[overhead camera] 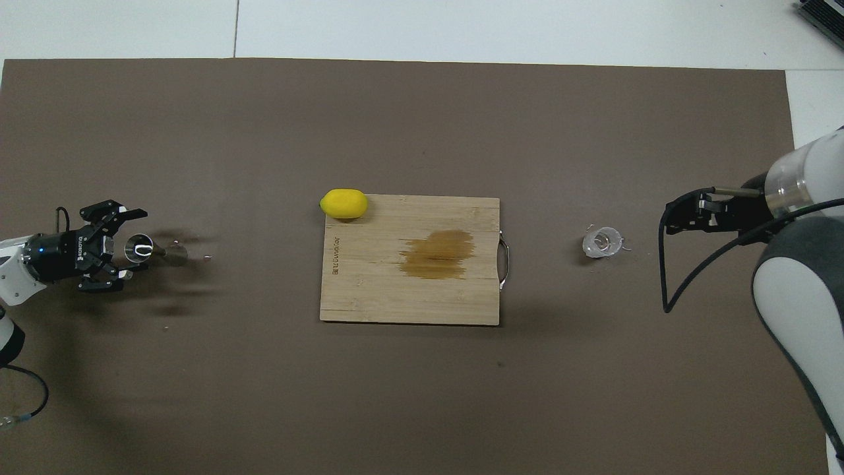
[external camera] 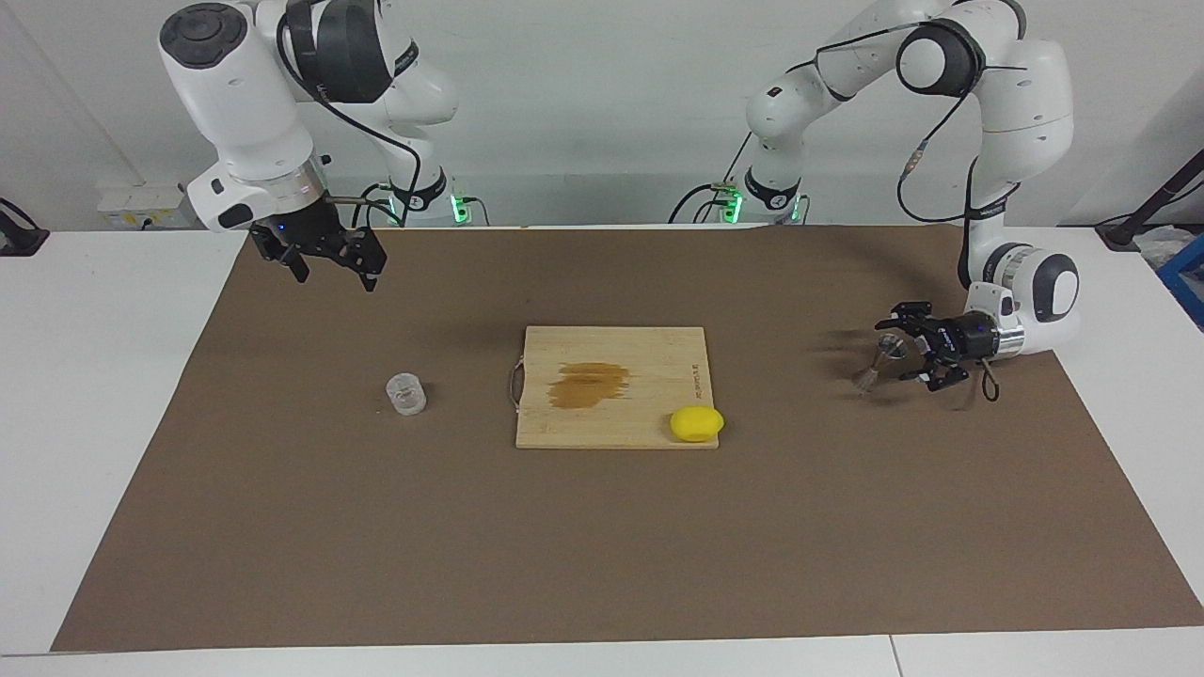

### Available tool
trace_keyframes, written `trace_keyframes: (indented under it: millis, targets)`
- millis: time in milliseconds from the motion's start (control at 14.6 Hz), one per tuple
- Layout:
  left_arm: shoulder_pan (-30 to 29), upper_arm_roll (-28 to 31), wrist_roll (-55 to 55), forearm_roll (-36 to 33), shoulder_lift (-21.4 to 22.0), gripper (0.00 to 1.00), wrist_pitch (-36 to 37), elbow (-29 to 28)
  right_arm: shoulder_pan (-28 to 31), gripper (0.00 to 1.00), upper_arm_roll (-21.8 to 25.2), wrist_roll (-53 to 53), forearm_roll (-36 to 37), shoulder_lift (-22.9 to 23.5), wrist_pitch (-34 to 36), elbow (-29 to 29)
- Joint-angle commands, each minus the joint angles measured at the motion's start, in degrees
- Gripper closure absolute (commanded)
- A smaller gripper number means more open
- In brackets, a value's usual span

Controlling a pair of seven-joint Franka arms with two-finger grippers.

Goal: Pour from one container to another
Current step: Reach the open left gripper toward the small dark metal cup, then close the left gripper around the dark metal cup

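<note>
Pincer [overhead camera: 125, 247] on my left arm lies low and level over the brown mat [overhead camera: 422, 396] at that arm's end of the counter [overhead camera: 461, 26], its fingers spread wide to either side of the metal jigger [overhead camera: 155, 251]; I see them flanking its upper cone in the overhead view, and I cannot tell whether either finger touches it. In the facing view that pincer [external camera: 905, 350] has the jigger [external camera: 877, 365] standing tilted on the mat just beside its tips. Toward the middle I have a wooden cutting board [overhead camera: 409, 290] with a dark stain, and a lemon [overhead camera: 343, 203] resting on the board's corner farther from the robots, on the jigger's side. Next comes the clear cup [overhead camera: 601, 241], upright on the mat, well apart from both arms. My right pincer [external camera: 329, 259] hangs open in the air above the mat near the robots' edge, waiting, with nothing between its fingers.
</note>
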State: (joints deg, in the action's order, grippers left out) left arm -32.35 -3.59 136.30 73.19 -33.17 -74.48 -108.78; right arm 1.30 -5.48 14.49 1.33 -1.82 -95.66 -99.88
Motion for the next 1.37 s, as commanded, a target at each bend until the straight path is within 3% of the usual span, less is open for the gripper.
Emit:
trace_keyframes:
  millis: [0, 823, 1166, 1303]
  targets:
    - [0.9, 0.8, 3.4, 0.1, -0.3, 0.01, 0.9, 0.6, 0.5, 0.0, -0.2, -0.2, -0.2, -1.4, -1.5, -1.7]
    - [-0.2, 1.0, 5.2, -4.0, -0.3, 0.04, 1.0, 1.4, 0.5, 0.0, -0.2, -0.2, -0.2, -1.4, -1.5, -1.7]
    - [-0.2, 1.0, 5.1, -4.1, -0.3, 0.25, 0.6, 1.6, 0.6, 0.0, -0.2, -0.2, -0.2, -1.4, -1.5, -1.7]
    - [-0.3, 1.0, 5.0, -4.1, -0.5, 0.28, 0.6, 1.8, 0.6, 0.0, -0.2, -0.3, -0.2, -1.4, -1.5, -1.7]
